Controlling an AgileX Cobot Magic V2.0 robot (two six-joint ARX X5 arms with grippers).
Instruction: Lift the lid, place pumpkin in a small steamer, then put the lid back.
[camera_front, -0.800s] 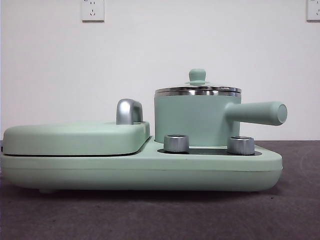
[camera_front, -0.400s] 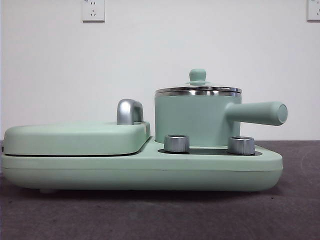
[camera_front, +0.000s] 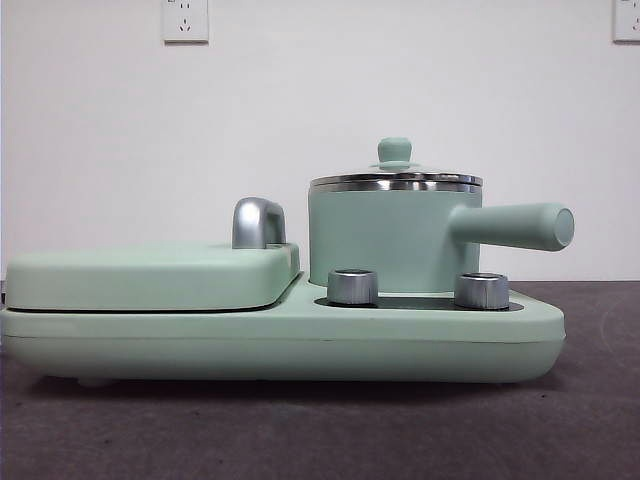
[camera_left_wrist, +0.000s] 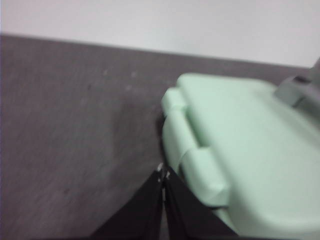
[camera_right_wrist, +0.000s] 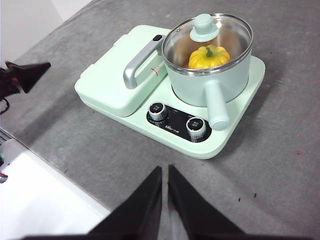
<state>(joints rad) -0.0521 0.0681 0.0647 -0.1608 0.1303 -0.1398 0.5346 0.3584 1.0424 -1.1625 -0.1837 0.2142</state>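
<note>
The small steamer (camera_front: 385, 240) stands on the right half of the mint-green cooker base (camera_front: 300, 345), its long handle (camera_front: 520, 226) pointing right. The lid (camera_front: 396, 180) sits on its steel rim, knob up. In the right wrist view the pumpkin (camera_right_wrist: 209, 57) shows through the glass lid (camera_right_wrist: 204, 27), inside the steamer (camera_right_wrist: 210, 82). My right gripper (camera_right_wrist: 165, 171) is shut and empty, high above and well in front of the cooker. Off the cooker's griddle end, my left gripper (camera_left_wrist: 162, 175) is shut and empty, low over the table.
A wide flat griddle cover (camera_front: 150, 275) with a chrome handle (camera_front: 258, 222) fills the base's left half. Two steel dials (camera_front: 352, 286) (camera_front: 481, 290) stand in front of the steamer. Grey cloth (camera_right_wrist: 280, 165) covers the table, with a white wall behind. The left arm's dark tip (camera_right_wrist: 25, 75) shows in the right wrist view.
</note>
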